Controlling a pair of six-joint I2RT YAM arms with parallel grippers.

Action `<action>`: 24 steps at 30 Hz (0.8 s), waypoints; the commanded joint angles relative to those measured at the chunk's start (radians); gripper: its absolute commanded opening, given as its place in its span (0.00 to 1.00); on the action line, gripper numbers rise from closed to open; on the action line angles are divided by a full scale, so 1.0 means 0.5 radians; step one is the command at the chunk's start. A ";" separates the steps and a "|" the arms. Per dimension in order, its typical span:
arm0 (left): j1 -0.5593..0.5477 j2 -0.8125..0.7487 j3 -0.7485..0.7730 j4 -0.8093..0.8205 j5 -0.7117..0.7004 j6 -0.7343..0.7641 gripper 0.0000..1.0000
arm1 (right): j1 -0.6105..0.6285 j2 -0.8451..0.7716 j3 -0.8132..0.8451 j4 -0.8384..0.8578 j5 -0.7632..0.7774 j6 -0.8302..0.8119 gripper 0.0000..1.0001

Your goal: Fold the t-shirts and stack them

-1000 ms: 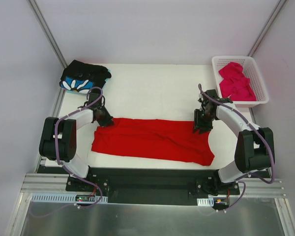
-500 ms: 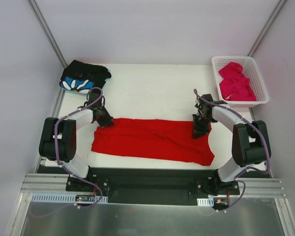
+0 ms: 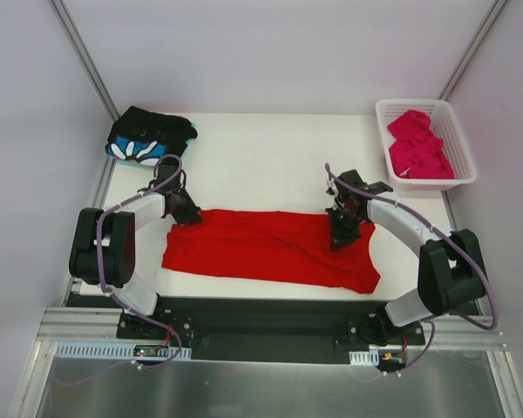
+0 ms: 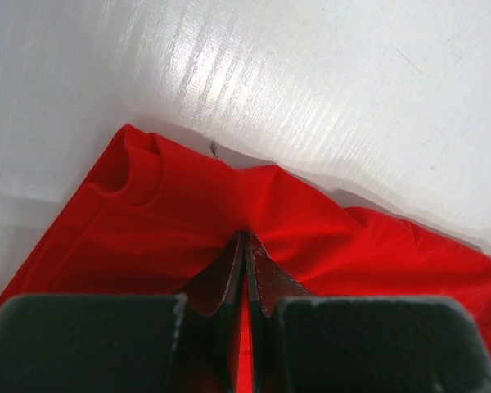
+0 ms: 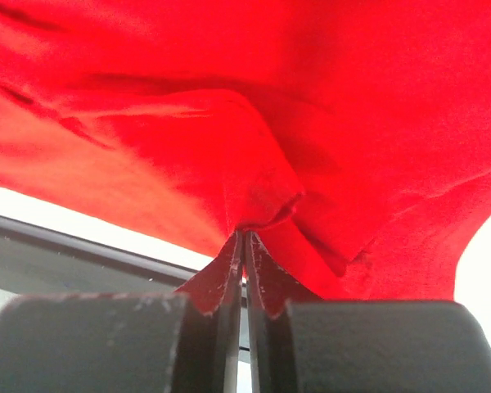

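Observation:
The red t-shirt (image 3: 261, 246) lies as a long folded band across the near half of the table. My left gripper (image 3: 189, 214) is shut on its far left corner; the left wrist view shows red cloth (image 4: 188, 229) pinched between the tips (image 4: 245, 239). My right gripper (image 3: 340, 237) is shut and empty above the shirt near its right end, where a fold of red fabric (image 5: 270, 188) lies below the closed tips (image 5: 243, 237). The black flower-print t-shirt (image 3: 148, 137) sits folded at the far left corner. The magenta-pink t-shirt (image 3: 418, 144) lies crumpled in the basket.
The white lattice basket (image 3: 453, 178) stands at the far right corner. The table's near edge and a black rail (image 3: 270, 313) run in front of the shirt. Bare white tabletop (image 3: 270, 161) lies between the black shirt and the basket.
My right gripper has closed and moved slightly left and toward the near side above the red shirt. The left gripper has kept its hold in the same place.

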 commanded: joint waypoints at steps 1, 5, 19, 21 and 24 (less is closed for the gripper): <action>0.007 -0.074 -0.024 -0.101 0.037 0.024 0.02 | 0.205 -0.170 -0.033 -0.165 0.024 0.066 0.05; 0.010 -0.074 -0.018 -0.101 0.049 0.018 0.02 | 0.368 -0.225 -0.119 -0.193 0.012 0.118 0.06; 0.010 -0.077 -0.008 -0.113 0.049 0.021 0.02 | 0.914 -0.121 -0.251 -0.125 0.085 0.333 0.09; 0.010 -0.080 -0.005 -0.113 0.052 0.024 0.02 | 0.969 -0.093 -0.223 -0.128 0.119 0.351 0.15; 0.007 -0.086 0.001 -0.123 0.052 0.033 0.02 | 1.000 -0.075 -0.180 -0.137 0.137 0.352 0.35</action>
